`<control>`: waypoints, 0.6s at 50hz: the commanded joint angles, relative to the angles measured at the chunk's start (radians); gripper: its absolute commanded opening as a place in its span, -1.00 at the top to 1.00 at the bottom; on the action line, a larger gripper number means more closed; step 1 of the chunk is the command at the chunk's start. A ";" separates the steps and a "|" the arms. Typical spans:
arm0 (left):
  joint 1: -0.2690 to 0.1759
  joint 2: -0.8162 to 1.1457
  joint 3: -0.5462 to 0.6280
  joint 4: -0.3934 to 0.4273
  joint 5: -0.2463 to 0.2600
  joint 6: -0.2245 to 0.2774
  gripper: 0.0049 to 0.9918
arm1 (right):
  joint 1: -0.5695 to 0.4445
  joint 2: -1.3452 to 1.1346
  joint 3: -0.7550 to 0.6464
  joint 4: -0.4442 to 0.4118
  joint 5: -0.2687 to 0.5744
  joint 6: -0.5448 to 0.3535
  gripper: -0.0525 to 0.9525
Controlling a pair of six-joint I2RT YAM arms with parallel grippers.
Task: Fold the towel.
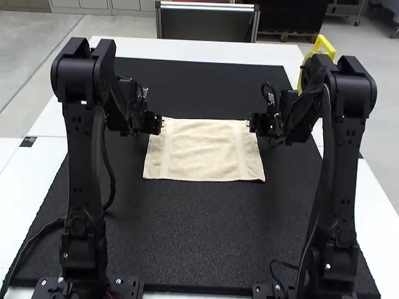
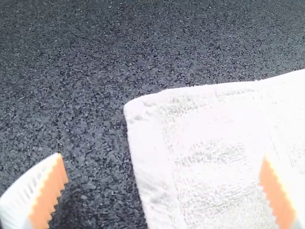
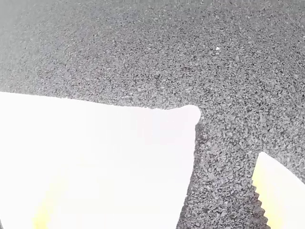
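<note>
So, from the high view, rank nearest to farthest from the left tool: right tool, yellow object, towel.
1. Towel, its far left corner closest.
2. Right tool, by the towel's far right corner.
3. Yellow object, farther right and back.

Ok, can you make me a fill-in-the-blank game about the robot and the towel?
1. In the high view, the towel is cream, but the mat under it is ____.
2. The left hand and the right hand are each near a different far ____ of the towel.
3. Neither hand is shut: both are ____.
4. Counting both sides, the robot's arms number ____.

Missing words: black; corner; open; two.
</note>
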 commanded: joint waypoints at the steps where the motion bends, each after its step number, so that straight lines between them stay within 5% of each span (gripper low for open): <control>1: -0.009 0.012 0.041 0.011 0.010 -0.009 -0.91 | 0.019 0.014 0.038 0.003 -0.017 0.009 -0.90; 30: -0.041 0.079 0.133 -0.006 0.007 -0.021 -0.91 | 0.020 0.074 0.103 0.000 -0.019 0.014 -0.90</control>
